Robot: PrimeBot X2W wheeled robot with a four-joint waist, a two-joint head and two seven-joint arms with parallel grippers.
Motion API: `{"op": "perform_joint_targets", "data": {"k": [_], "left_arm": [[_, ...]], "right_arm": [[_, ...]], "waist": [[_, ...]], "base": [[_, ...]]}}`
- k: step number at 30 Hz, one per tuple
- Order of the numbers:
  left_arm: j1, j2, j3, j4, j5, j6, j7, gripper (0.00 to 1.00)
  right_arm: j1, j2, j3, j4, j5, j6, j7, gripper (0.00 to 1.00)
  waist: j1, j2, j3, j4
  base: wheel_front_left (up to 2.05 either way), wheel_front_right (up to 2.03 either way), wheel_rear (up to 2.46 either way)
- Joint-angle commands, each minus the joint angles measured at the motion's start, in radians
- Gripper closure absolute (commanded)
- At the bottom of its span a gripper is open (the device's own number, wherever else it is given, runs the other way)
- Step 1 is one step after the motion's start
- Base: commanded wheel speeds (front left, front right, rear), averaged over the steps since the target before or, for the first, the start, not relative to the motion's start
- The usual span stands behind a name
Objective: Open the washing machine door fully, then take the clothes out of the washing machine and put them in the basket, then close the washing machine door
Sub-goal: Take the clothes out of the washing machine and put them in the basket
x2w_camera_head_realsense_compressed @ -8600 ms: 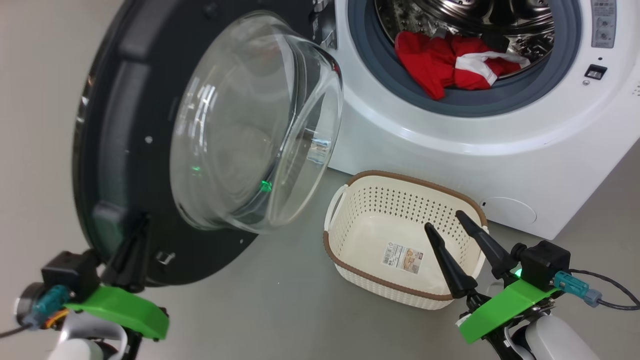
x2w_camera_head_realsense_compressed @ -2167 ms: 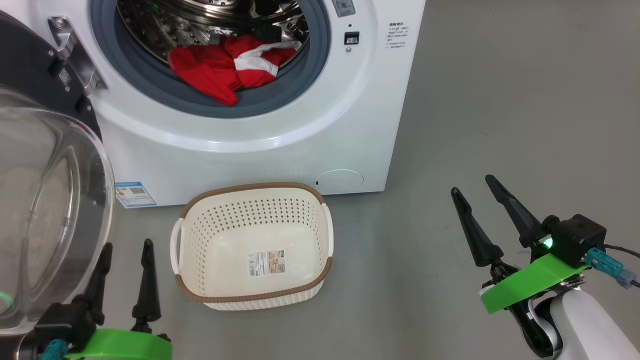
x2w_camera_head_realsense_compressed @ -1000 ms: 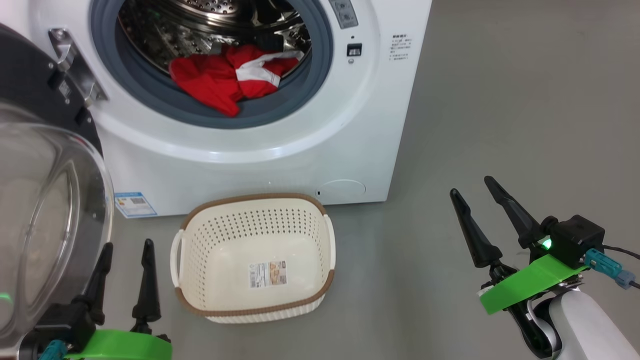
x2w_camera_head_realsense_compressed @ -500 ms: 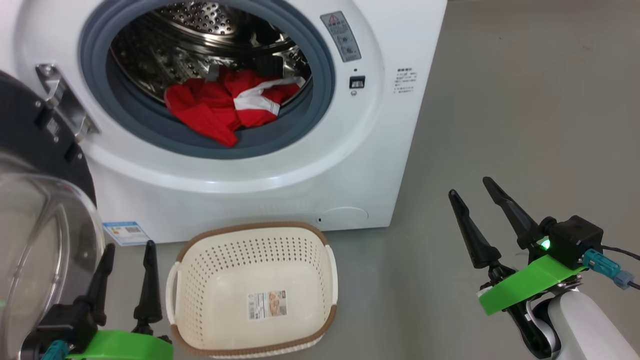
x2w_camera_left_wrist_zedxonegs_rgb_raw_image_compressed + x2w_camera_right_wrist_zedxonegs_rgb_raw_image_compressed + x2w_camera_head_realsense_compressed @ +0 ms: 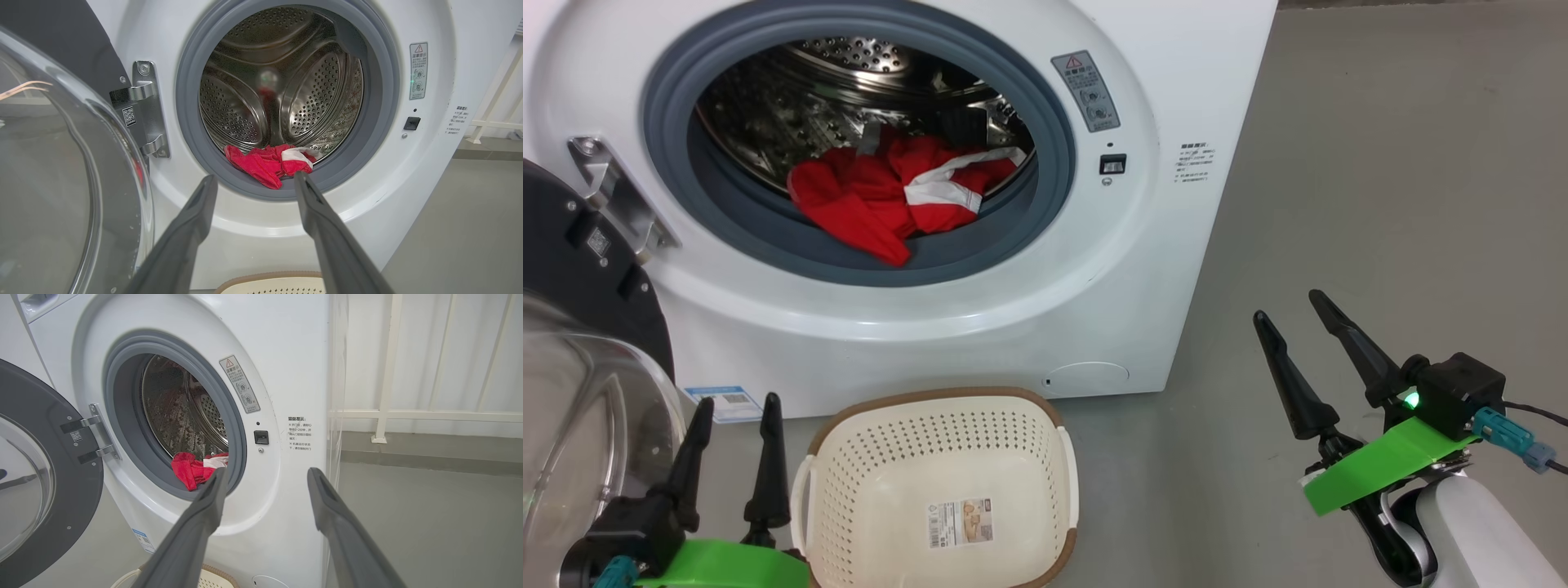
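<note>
Looking down in the head view, the clothes (image 5: 882, 200) lie bunched in the washing machine (image 5: 980, 327) at upper centre, with one red fold draped over the grey gasket (image 5: 980, 261). The washing machine door (image 5: 596, 269) hangs wide at the left edge, and the basket (image 5: 931, 394) sits empty at bottom centre. The left gripper (image 5: 737, 400) and right gripper (image 5: 1285, 304) both stand with fingers apart, holding nothing.

In the left wrist view, the garment lies low at the drum (image 5: 245, 102) mouth, framed between the fingers. It looks soft, light and limp, and likely to trail. Pinching the thick bunched middle seems best.

In the right wrist view, a finger hides part of it, and the hanging fold is probably the nearest edge.
</note>
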State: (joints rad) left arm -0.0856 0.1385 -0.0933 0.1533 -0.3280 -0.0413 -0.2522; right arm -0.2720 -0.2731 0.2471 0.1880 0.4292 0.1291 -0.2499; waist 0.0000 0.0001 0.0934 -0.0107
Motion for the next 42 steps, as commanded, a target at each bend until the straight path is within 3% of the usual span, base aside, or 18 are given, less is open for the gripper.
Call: {"op": "perform_joint_targets", "data": {"k": [1,42], "left_arm": [[-0.028,0.017,0.033,-0.023,0.006,-0.008,-0.010,0.00],[-0.093,0.026,0.021,0.005,0.012,0.003,0.003,0.00]], "right_arm": [[-0.007,-0.005,0.020,-0.023,0.000,0.002,-0.012,0.00],[-0.029,0.004,0.004,-0.033,-0.007,0.002,-0.012,0.00]], "waist": [[0.0000,-0.0001,0.002,0.001],[0.0000,-0.0001,0.067,-0.015]], "base": [[0.00,0.00,0.00],[0.00,0.00,0.00]]}}
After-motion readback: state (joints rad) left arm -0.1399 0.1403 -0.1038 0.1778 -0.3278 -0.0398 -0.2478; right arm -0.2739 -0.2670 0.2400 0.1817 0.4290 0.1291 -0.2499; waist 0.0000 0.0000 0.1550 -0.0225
